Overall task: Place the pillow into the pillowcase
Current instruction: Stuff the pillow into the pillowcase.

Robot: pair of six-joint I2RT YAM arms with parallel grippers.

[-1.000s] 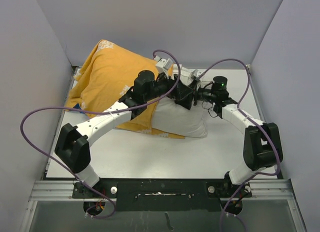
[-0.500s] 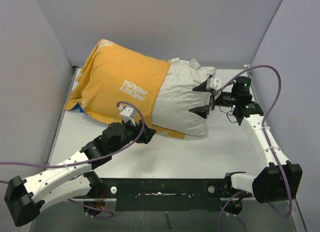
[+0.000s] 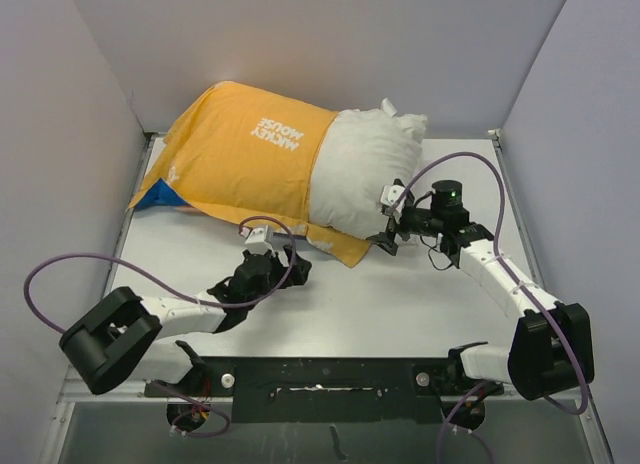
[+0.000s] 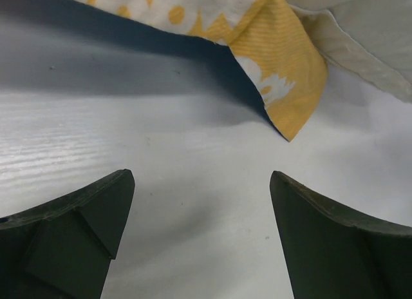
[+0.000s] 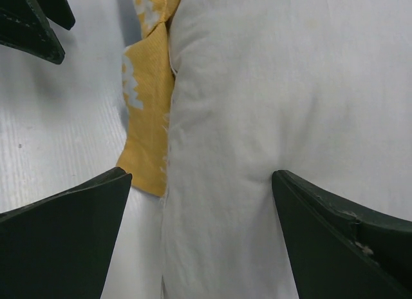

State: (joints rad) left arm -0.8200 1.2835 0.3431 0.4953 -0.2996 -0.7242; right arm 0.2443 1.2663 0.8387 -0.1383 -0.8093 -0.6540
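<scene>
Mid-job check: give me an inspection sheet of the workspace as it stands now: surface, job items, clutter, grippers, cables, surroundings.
Surface: white table, no marks seen.
Job's things: pillow, its right part sticking out of the case, the rest inside; pillowcase, mustard side up, a blue corner showing at its left.
Clutter: nothing seen.
Grippers: left gripper open, low over the table, facing the case's loose front corner; right gripper open at the pillow's near edge, not closed on it.
Cables: purple cables loop off both arms, no snag seen.
Surroundings: plain grey walls on three sides.
</scene>
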